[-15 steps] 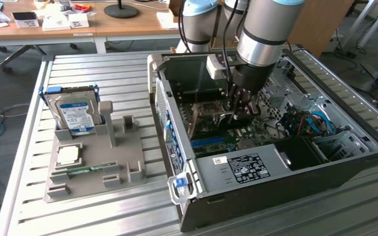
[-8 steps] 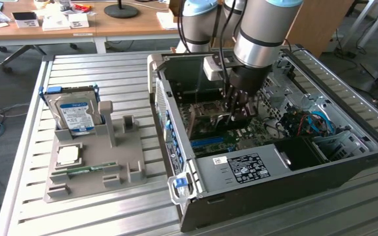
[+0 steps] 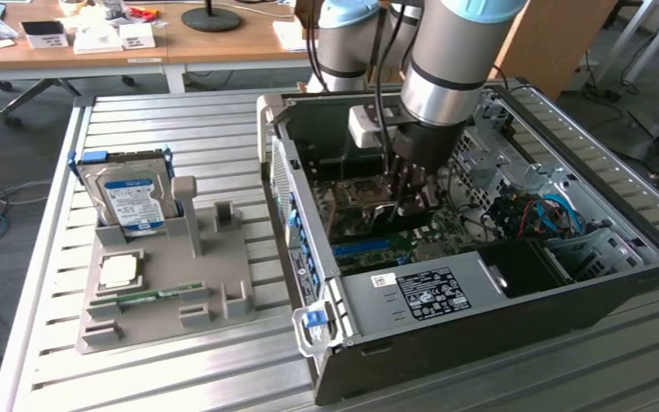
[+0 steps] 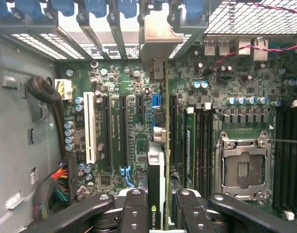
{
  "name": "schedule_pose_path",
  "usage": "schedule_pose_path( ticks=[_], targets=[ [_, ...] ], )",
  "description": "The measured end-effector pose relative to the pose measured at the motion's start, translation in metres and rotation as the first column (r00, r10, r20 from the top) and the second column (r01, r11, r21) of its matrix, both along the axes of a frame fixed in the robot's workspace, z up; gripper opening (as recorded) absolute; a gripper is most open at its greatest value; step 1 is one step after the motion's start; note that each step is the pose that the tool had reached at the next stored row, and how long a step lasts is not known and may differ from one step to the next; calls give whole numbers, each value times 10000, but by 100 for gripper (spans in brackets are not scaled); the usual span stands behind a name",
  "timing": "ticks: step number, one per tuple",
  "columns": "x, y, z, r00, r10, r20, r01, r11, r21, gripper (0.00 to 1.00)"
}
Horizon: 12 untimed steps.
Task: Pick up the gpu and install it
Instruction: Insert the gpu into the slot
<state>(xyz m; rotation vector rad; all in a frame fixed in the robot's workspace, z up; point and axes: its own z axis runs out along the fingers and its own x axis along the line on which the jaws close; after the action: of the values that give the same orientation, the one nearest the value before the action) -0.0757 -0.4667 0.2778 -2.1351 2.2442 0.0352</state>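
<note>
you have the pick done: the gripper (image 4: 160, 216) is clenched on the gpu (image 4: 156, 170), edge-on inside the computer case (image 3: 638, 266), over the motherboard (image 4: 138, 141) slots, with its bracket toward the case's rear wall. seating looks unfinished; you cannot tell whether it touches a slot.

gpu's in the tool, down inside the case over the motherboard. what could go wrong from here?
1. The gpu sits edge-on in the tool among closely spaced slots. A slight misalignment could press it onto the motherboard instead.
2. Its metal bracket is close to the case's rear dividers and might snag there.
</note>
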Motion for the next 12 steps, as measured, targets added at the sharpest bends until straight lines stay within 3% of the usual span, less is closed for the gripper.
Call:
schedule_pose_path(
  ticks=[12],
  targets=[
    [-7, 1, -26, 10000, 0, 0, 0, 10000, 0, 27]
  ],
)
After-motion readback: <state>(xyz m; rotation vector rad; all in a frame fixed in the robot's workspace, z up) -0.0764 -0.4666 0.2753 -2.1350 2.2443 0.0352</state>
